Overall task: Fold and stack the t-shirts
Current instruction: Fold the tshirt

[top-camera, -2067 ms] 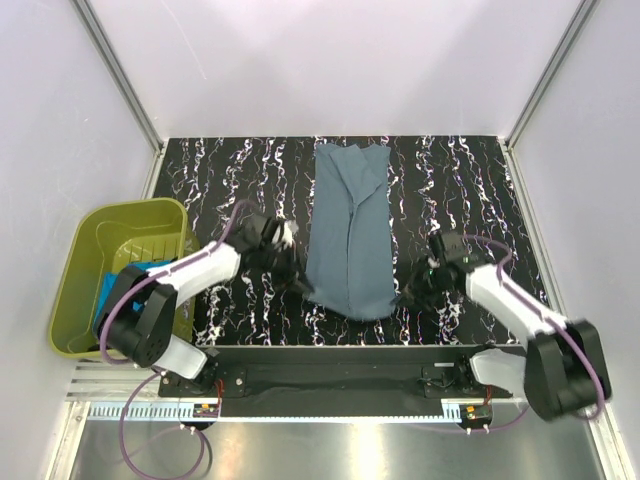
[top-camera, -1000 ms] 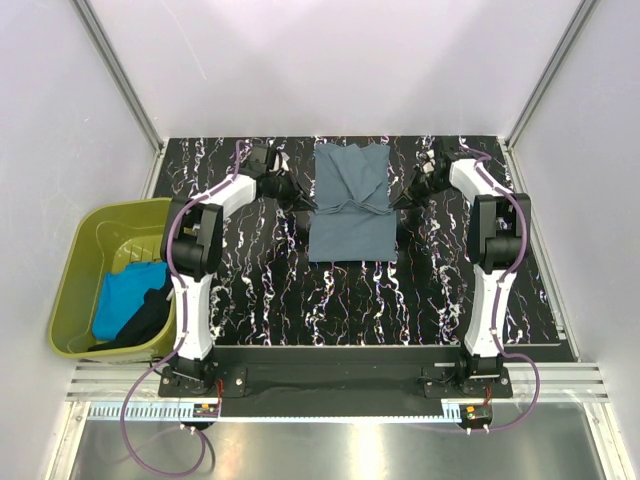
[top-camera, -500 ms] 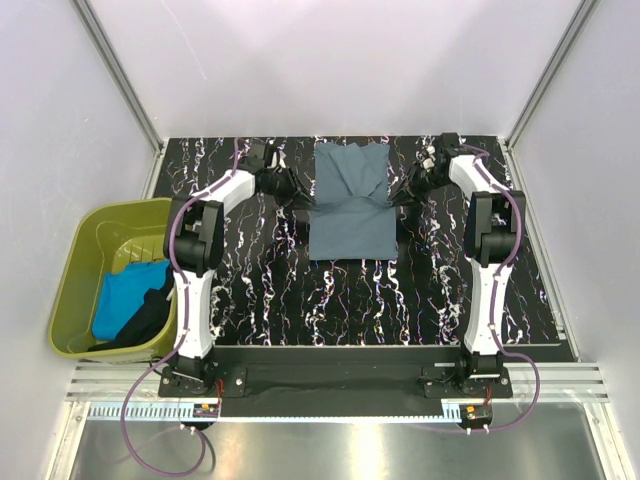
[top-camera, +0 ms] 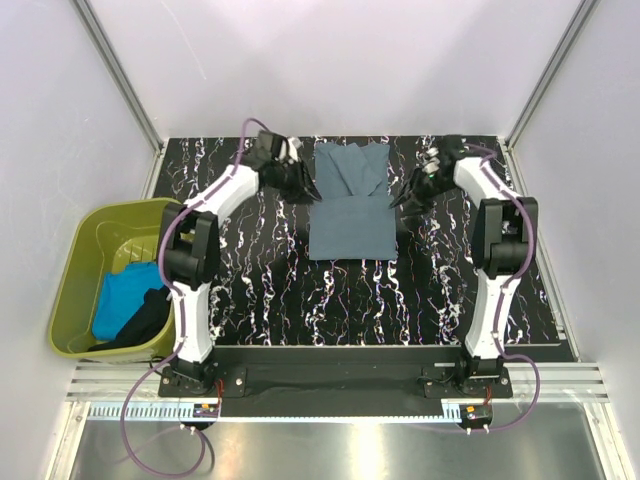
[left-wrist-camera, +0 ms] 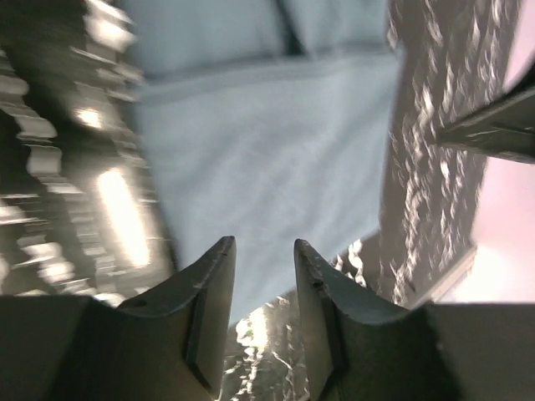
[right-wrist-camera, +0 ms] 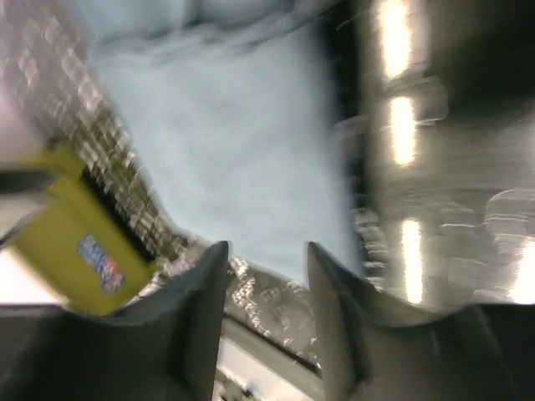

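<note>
Flanking the folded grey-blue t-shirt (top-camera: 350,228), both claws stood spread with nothing between their fingers
The shirt lay flat by the middle of the tabletop's (top-camera: 270,290) far edge, the left claw (top-camera: 308,190) just beside its left side and the right claw (top-camera: 398,200) just beside its right; the turquoise t-shirt (top-camera: 118,295) and black t-shirt (top-camera: 145,322) lay in the olive-green tub (top-camera: 75,260) off the tabletop's left edge
</note>
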`<move>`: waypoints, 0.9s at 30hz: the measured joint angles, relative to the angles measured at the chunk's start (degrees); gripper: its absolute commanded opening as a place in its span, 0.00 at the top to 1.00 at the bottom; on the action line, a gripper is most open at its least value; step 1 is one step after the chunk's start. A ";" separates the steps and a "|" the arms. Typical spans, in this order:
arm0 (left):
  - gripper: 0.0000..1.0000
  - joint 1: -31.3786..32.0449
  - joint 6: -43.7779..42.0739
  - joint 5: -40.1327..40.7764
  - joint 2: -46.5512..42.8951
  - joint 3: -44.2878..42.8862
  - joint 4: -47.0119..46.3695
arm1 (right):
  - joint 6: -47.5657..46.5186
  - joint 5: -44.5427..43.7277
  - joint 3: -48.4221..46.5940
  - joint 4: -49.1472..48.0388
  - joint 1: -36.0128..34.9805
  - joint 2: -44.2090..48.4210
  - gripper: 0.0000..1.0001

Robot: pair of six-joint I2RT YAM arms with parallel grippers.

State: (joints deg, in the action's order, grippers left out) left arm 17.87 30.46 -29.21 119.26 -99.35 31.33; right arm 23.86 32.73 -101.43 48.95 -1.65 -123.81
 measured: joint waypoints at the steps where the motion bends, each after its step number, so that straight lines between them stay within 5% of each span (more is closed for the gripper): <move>1: 0.64 0.87 0.17 -0.83 -0.02 0.96 -0.96 | 0.35 1.36 1.92 -1.25 -1.01 1.05 0.60; 4: 0.65 3.74 1.40 -4.20 1.01 3.69 -3.41 | 1.99 7.39 6.78 -6.80 -4.33 2.23 0.79; 7: 0.66 5.55 1.79 -6.71 1.84 6.64 -5.66 | 2.86 12.24 11.93 -11.26 -6.38 2.21 0.85; 16: 0.67 3.56 -2.73 -8.59 2.08 17.51 -6.12 | 1.33 14.03 26.95 -14.64 -0.37 2.23 0.85; 27: 0.64 4.11 -3.74 -11.17 -5.42 17.92 -4.76 | 0.98 11.54 27.71 -11.69 -0.42 13.75 0.85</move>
State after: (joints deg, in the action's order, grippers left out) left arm 21.98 26.72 -40.38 113.84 -81.43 26.57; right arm 24.84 44.27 -73.71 37.26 -2.07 -110.06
